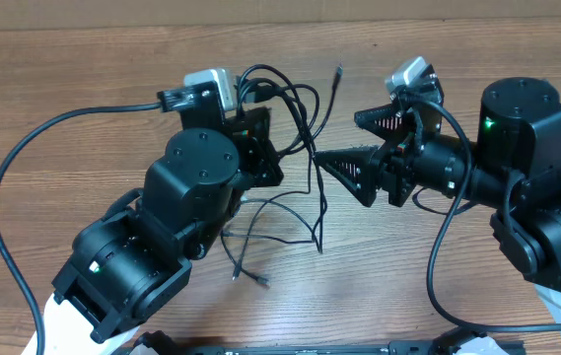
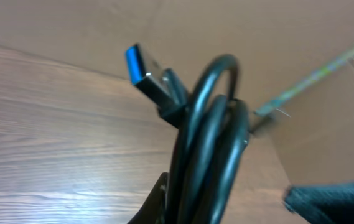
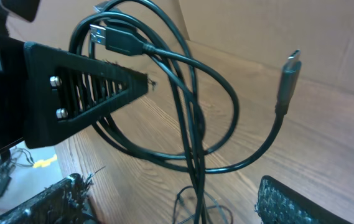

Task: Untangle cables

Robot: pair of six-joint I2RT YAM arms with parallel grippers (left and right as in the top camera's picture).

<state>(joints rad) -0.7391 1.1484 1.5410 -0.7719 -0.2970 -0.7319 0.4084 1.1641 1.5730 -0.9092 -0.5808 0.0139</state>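
Jaws of the left gripper [image 1: 260, 143] look clamped on the cable bundle [image 2: 208, 155], which rises off the worktop [image 1: 83, 59] in tight overlapping loops. Those of the right gripper [image 1: 337, 138] stand wide apart just right of the bundle, with loops hanging in front of them and nothing gripped.

Untangling looks barely begun. A blue-tongued USB plug [image 2: 144, 70] sticks out near the bundle's top and a second plug [image 3: 290, 65] dangles free beside it, but the strands cross several times. Thin wires [image 1: 270, 222] lie snarled under the bundle, and nothing is laid out separately yet.

Bare wood stretches left of the bundle and beyond it to the worktop's far edge. Nearer than the bundle, both arms' bodies crowd in and their feed cables [image 1: 4, 187] arc around, so drawing strands outward and away seems safest.
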